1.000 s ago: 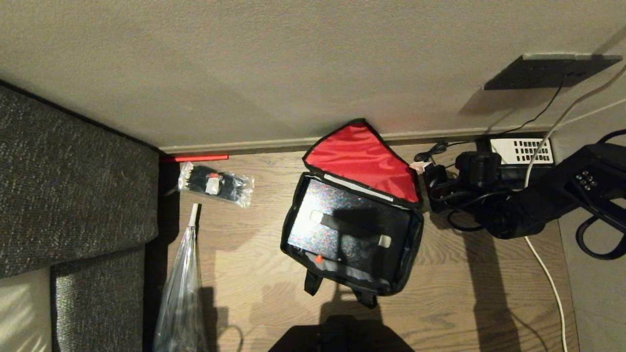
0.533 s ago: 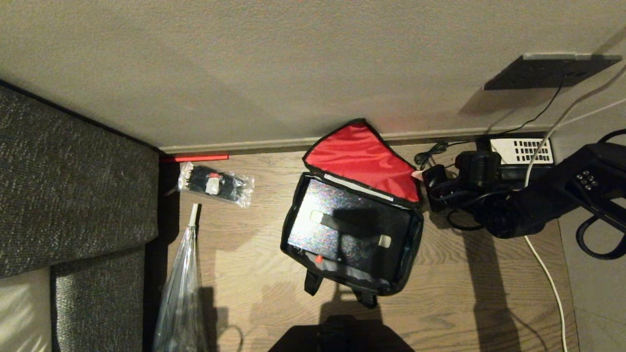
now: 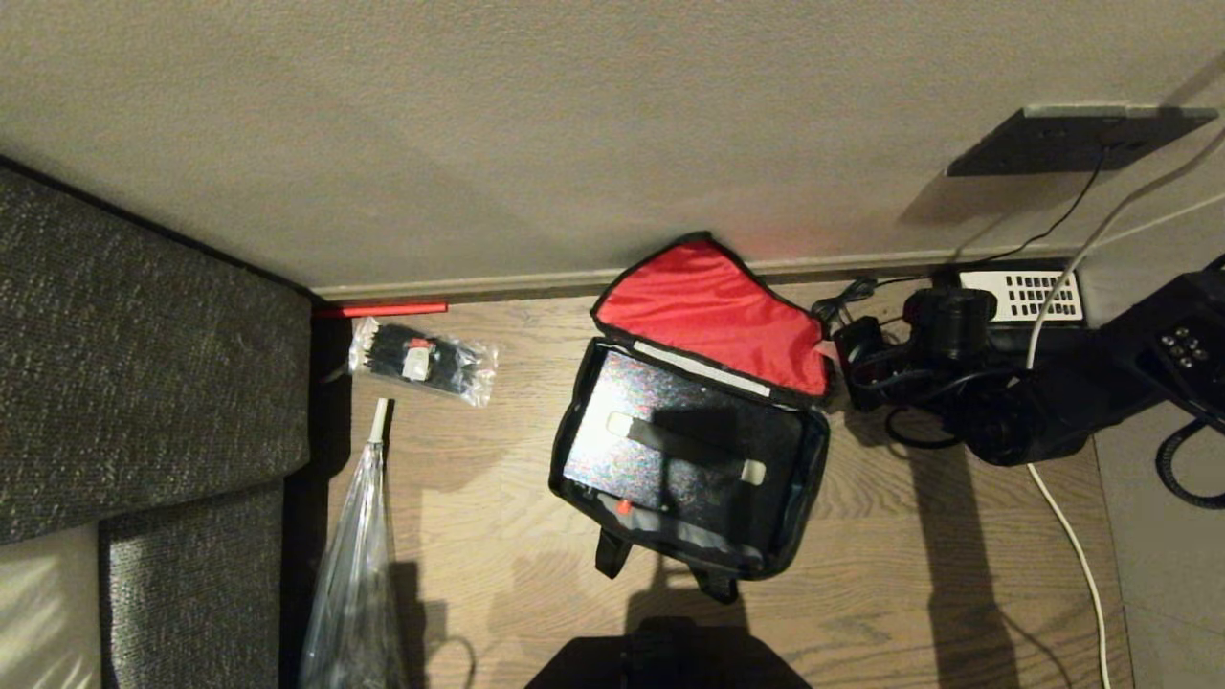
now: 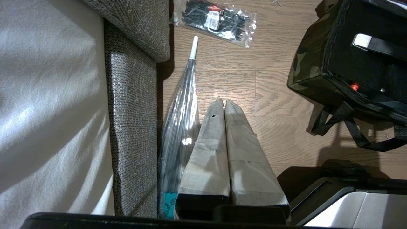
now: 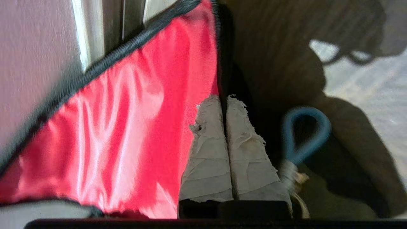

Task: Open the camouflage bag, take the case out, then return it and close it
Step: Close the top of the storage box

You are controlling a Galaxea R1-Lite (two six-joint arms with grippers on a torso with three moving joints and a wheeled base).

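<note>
Right pincer, newly closed, at camouflage bag lid edge.

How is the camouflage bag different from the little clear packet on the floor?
The camouflage bag is big and boxy; the clear plastic packet is small and flat. The bag is fabric with a bright red lid lining, standing open; the packet is see-through and looks closed. The bag holds one flat black case; the packet holds a bundle of thin black items. Both lie on the wooden floor.
</note>
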